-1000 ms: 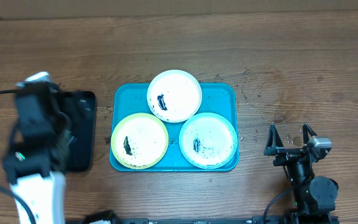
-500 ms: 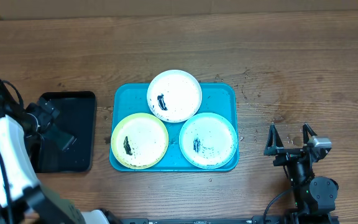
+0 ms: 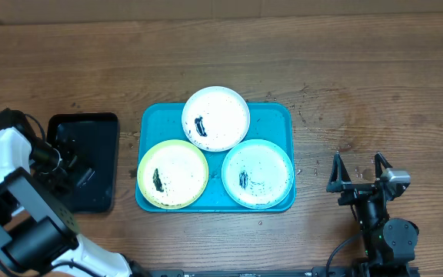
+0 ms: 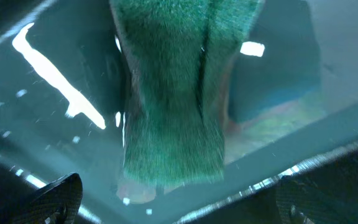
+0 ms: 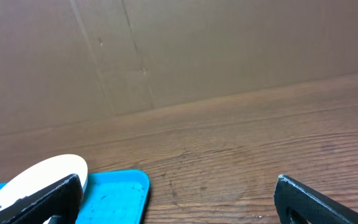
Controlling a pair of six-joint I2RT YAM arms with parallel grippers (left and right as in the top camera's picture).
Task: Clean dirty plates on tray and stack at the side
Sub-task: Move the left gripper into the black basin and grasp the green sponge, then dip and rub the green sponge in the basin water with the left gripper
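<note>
The turquoise tray [image 3: 271, 115] lies mid-table and holds three plates with black smears: a white-rimmed one [image 3: 216, 118] at the back, a yellow-green one [image 3: 173, 174] front left and a pale mint one [image 3: 258, 174] front right. My left gripper [image 3: 68, 163] is over the black tray, apart from the plates. In the left wrist view it [image 4: 179, 208] is open, its fingers wide apart just above a green fuzzy cloth [image 4: 173, 93]. My right gripper [image 3: 358, 161] is open and empty, right of the turquoise tray. The right wrist view [image 5: 179, 202] shows the tray corner [image 5: 110, 193] and white plate [image 5: 42, 174].
A smaller glossy black tray [image 3: 102, 131] sits left of the turquoise tray, with the green cloth lying inside it [image 4: 36, 118]. Dark crumbs are scattered on the wood right of the turquoise tray [image 3: 314, 115]. A cardboard wall [image 5: 166, 50] stands at the back.
My left arm has swung and dropped low, bringing its gripper down over the black tray. The plates, the trays and the right arm have not moved.
</note>
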